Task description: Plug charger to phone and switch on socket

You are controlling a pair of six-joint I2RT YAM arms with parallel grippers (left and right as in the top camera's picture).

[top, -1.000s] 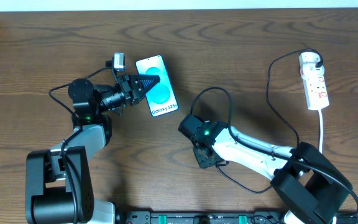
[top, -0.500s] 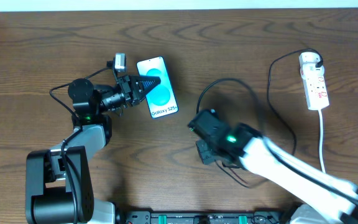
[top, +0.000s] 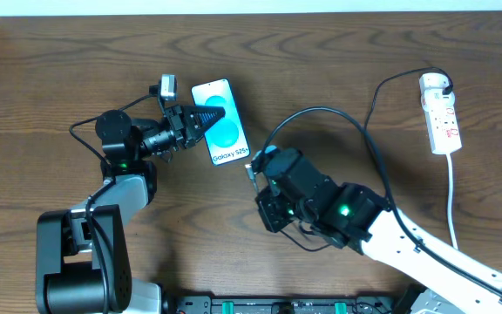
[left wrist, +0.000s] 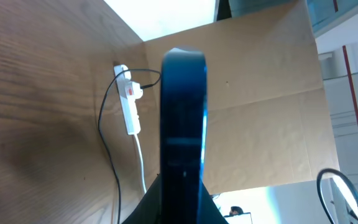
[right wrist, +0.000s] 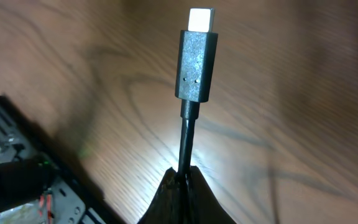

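L gripper (top: 207, 116) clamped on phone (top: 229, 144) at its left long edge; phone sits screen-up, mid-left of table (top: 59, 70). R gripper (right wrist: 182, 183) pinched on charger (top: 325, 111) cable just behind connector (right wrist: 196, 59). Tip is near phone's lower-right corner, not touching. Socket (top: 443, 122) far right; bare wood between.

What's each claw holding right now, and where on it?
Left claw is shut on the phone, gripping its long side near mid-length. Right claw is shut on the charger, pinching the black cable just behind the connector.
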